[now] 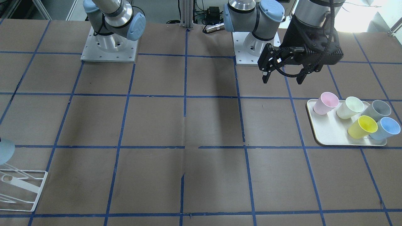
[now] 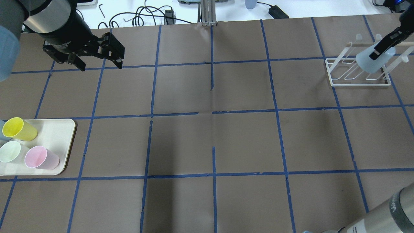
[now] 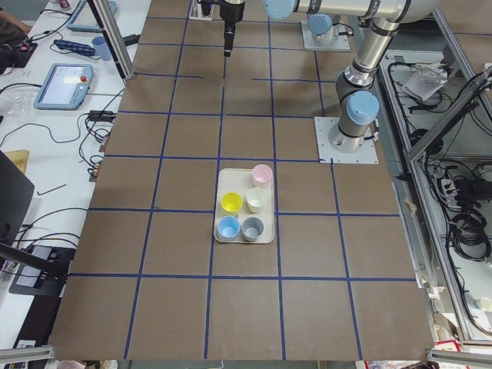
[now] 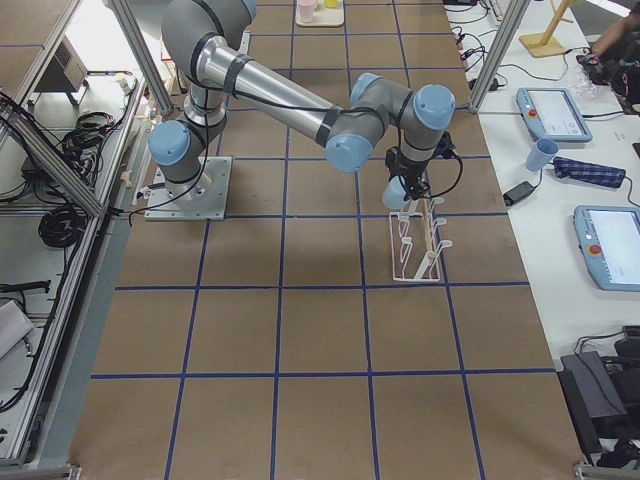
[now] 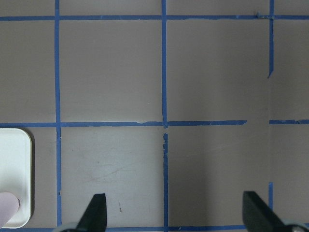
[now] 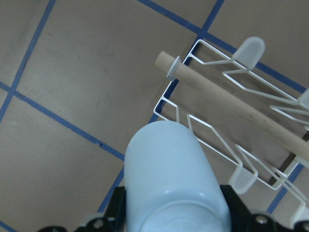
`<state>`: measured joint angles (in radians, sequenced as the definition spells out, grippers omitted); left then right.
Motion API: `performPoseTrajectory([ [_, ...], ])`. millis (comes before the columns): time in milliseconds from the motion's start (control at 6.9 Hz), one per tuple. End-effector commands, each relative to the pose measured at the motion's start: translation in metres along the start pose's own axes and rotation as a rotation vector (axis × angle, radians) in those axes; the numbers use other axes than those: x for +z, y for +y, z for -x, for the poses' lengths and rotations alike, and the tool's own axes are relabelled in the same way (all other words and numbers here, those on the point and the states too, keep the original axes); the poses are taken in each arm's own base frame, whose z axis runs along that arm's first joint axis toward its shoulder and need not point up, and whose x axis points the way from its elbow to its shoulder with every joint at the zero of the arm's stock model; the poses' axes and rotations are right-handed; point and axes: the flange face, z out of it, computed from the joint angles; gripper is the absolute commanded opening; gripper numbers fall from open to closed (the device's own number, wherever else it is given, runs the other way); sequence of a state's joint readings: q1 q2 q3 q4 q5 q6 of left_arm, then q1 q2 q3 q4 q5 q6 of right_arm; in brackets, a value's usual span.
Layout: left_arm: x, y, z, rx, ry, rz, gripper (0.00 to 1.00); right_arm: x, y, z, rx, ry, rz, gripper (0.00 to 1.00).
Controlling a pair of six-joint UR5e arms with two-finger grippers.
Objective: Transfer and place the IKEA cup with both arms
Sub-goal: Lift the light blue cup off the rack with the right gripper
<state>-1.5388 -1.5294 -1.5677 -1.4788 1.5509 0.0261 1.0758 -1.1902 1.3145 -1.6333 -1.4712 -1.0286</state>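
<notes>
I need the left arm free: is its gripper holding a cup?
No, the left gripper hangs open and empty, while the IKEA cup sits in the right gripper.

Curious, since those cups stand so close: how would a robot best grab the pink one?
Probably from above: the pink cup stands upright, mouth open. Pinch its rim wall on the side away from the pale green cup, its closest neighbour.

The room is bright and the light is even. White glare burns just behind the left gripper [image 1: 282,80] in the front view. Soft grey shadows lie on the table [image 1: 150,125], off to one side of its jaws. Between the right gripper's [image 2: 383,47] jaws, the IKEA cup [image 6: 166,164] looks a little blurry up close.
</notes>
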Motion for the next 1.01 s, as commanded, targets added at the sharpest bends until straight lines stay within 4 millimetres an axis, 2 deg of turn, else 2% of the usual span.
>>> performPoseTrajectory([
  [0,-0.001,0.000,0.000,0.000,0.001,-0.002,1.00,-0.061,0.015,0.037,0.042,-0.007,0.015,0.42],
  [145,-0.001,0.000,0.001,-0.002,0.001,-0.002,1.00,-0.092,0.029,0.063,0.099,0.021,0.028,0.42],
  [290,-0.001,-0.001,-0.001,-0.003,0.025,-0.002,1.00,-0.110,0.035,0.086,0.114,0.033,0.030,0.42],
  [434,-0.001,-0.002,-0.007,-0.014,0.135,-0.003,1.00,-0.112,0.036,0.107,0.120,0.033,0.031,0.42],
  [579,0.001,-0.005,-0.001,-0.043,0.217,-0.002,1.00,-0.121,0.042,0.130,0.180,0.048,0.020,0.42],
  [724,0.004,-0.005,0.011,-0.069,0.310,0.013,1.00,-0.115,0.039,0.147,0.242,0.048,0.020,0.42],
  [869,0.005,-0.004,0.021,-0.102,0.423,0.027,1.00,-0.114,0.026,0.177,0.286,0.043,0.027,0.42],
])
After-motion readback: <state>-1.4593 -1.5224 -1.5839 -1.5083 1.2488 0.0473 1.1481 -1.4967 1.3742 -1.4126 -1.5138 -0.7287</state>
